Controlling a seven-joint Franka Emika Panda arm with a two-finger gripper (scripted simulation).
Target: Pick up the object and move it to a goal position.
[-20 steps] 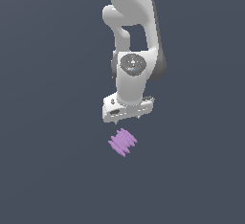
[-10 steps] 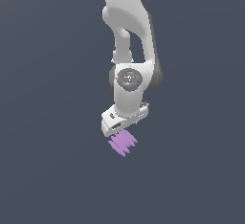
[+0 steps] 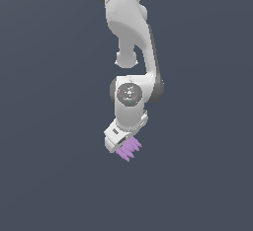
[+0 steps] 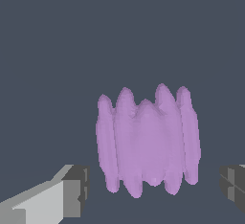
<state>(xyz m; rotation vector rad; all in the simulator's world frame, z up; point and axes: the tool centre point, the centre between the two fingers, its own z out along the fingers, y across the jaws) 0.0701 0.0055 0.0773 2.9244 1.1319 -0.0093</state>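
Note:
The object [image 4: 147, 141] is a small light-purple block of thin ridged fins with spiky edges, lying on the dark grey floor. In the wrist view it sits between my two fingertips, with a gap on each side. One finger [image 4: 67, 194] shows white with a dark pad, the other finger [image 4: 233, 187] only as a dark pad at the frame's edge. My gripper [image 4: 153, 189] is open. In the exterior view the white gripper [image 3: 123, 143] has come down over the object [image 3: 129, 149], whose purple spikes stick out from under it.
A plain dark grey floor [image 3: 49, 175] fills both views. The white arm [image 3: 129, 42] rises straight above the gripper. No goal marker shows.
The arm has come down from above the object until the gripper straddles it. The object has stayed in place. The fingers remain apart.

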